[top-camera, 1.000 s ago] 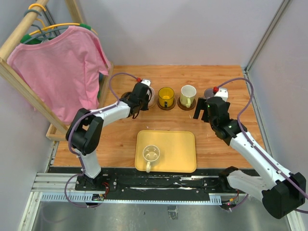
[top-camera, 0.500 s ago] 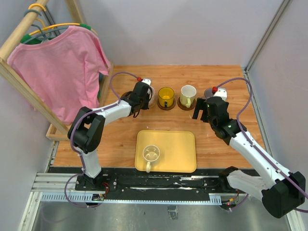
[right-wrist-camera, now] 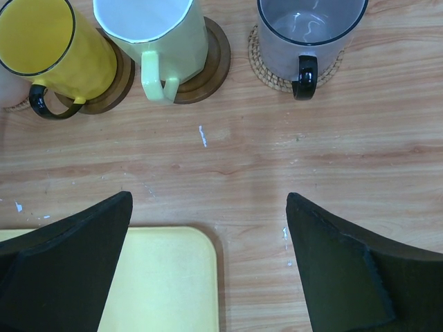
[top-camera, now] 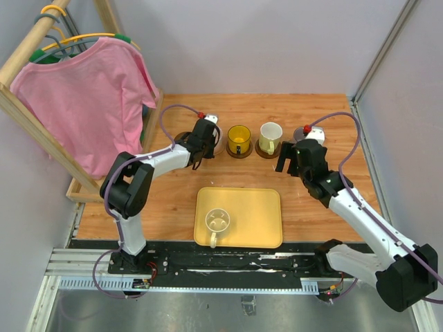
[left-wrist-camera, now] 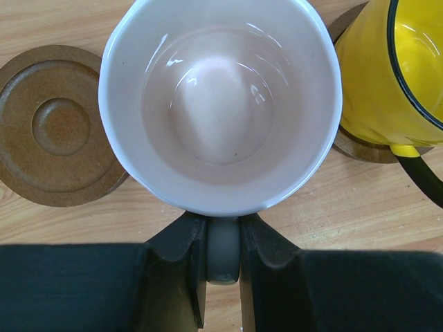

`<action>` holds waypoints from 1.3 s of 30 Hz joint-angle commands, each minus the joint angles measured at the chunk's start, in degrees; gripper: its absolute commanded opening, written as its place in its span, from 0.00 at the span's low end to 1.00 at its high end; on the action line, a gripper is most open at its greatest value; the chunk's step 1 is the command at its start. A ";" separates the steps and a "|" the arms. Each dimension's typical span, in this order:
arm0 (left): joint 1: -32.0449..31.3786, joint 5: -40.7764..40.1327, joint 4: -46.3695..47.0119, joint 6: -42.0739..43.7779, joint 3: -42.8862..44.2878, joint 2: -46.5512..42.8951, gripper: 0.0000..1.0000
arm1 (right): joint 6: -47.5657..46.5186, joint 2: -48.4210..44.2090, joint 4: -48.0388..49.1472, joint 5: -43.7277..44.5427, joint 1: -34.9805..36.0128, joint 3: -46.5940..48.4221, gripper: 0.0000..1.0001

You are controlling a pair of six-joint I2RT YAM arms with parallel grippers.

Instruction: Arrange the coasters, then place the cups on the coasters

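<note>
Pink cup [left-wrist-camera: 220, 104]: its handle points to six o'clock, gripped by the left jaws; the bare coaster [left-wrist-camera: 59, 128] lies at nine o'clock. Right jaws gape wide, empty.

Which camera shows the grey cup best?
Right wrist view: the grey cup sits unobstructed on its woven coaster. The top view half hides it behind the right arm; the left wrist view misses it.

White arms [top-camera: 360, 216], black joints [top-camera: 127, 188]; purple cables [top-camera: 339, 114]; black fingers [right-wrist-camera: 62, 277].
</note>
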 commanded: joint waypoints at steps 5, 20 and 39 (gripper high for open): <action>0.29 -1.92 5.26 -1.02 1.43 -0.38 0.21 | 0.45 0.58 0.75 -1.00 -1.98 -0.68 0.94; 0.29 -3.84 4.39 -1.87 1.67 -0.77 0.21 | 1.06 1.18 1.24 -2.27 -1.98 -1.24 0.94; 0.29 -2.81 6.84 -0.93 2.35 -3.97 0.14 | 1.75 1.16 1.80 -3.62 -1.95 -1.72 0.94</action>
